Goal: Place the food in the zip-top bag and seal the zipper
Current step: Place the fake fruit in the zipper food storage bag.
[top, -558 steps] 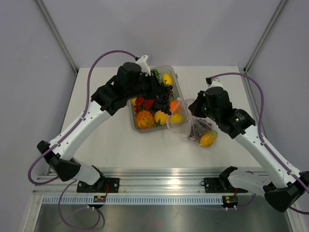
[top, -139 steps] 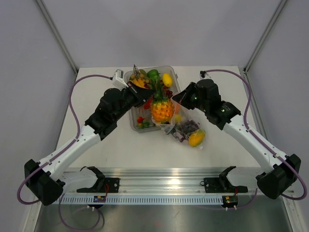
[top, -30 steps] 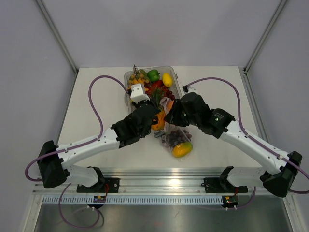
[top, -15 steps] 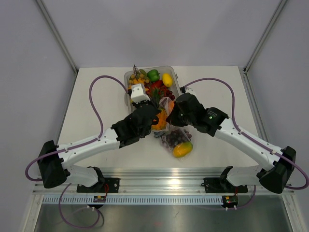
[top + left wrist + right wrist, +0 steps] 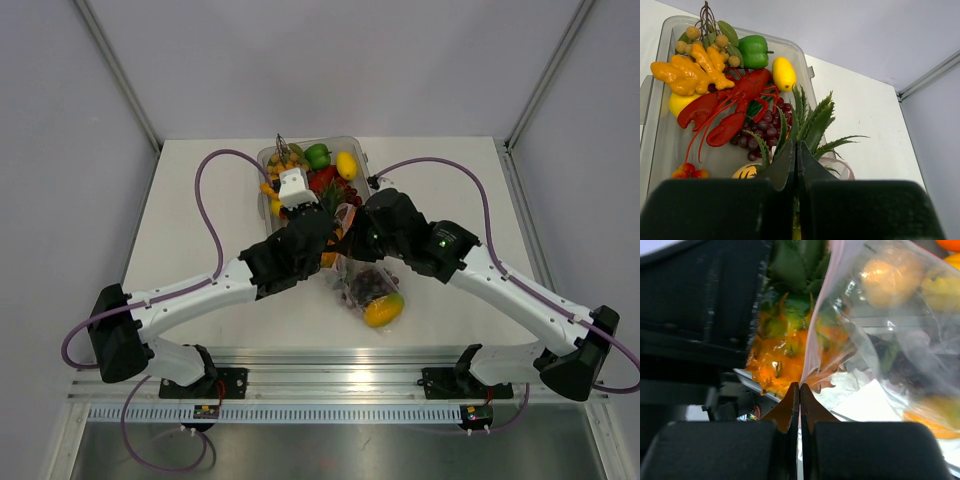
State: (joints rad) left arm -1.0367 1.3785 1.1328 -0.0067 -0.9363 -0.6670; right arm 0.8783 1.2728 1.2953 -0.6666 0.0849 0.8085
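My left gripper is shut on the green leaves of a toy pineapple and holds it at the mouth of the zip-top bag. My right gripper is shut on the bag's pinkish zipper edge, holding it up next to the pineapple's orange body. In the top view both grippers, left and right, meet over the bag. Purple grapes and a yellow-orange mango lie inside the bag. The pineapple is mostly hidden in the top view.
A rigid clear tray stands just beyond, holding orange ginger, a red lobster, a green pepper, a lemon, grapes and other pieces. In the top view my arms hide part of the tray.
My left gripper has lowered the pineapple a little at the bag's mouth. My right gripper has stayed shut on the bag's edge and drawn slightly closer to the left one.
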